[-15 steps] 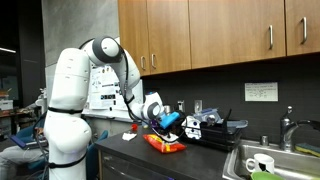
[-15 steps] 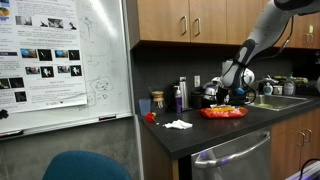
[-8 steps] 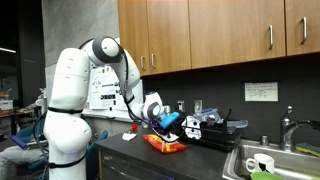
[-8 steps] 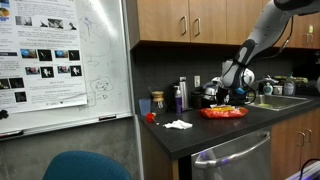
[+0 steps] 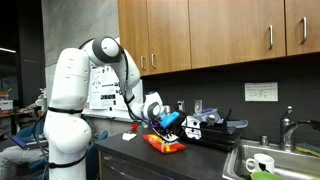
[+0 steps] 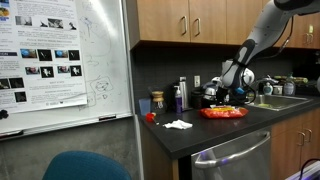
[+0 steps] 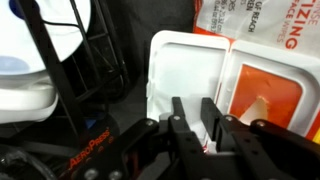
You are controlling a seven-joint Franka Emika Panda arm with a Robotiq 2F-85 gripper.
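In the wrist view my gripper (image 7: 196, 122) hangs just above the open white lid of a wipes pack, with the pack's orange-red opening to its right. The two dark fingers (image 7: 180, 118) stand a narrow gap apart, open, and the white lid shows between them. The orange printed pack (image 7: 262, 22) lies behind the lid. In both exterior views the gripper (image 5: 164, 122) (image 6: 232, 88) is low over the orange-red package (image 5: 165, 144) (image 6: 223, 113) on the dark counter.
A black wire dish rack (image 7: 95, 60) with a white plate (image 7: 30, 55) stands close beside the wipes pack. A sink (image 5: 270, 160) with a cup lies further along. A white cloth (image 6: 178, 124), a jar (image 6: 157, 101) and a bottle (image 6: 181, 94) sit near the whiteboard (image 6: 60, 60).
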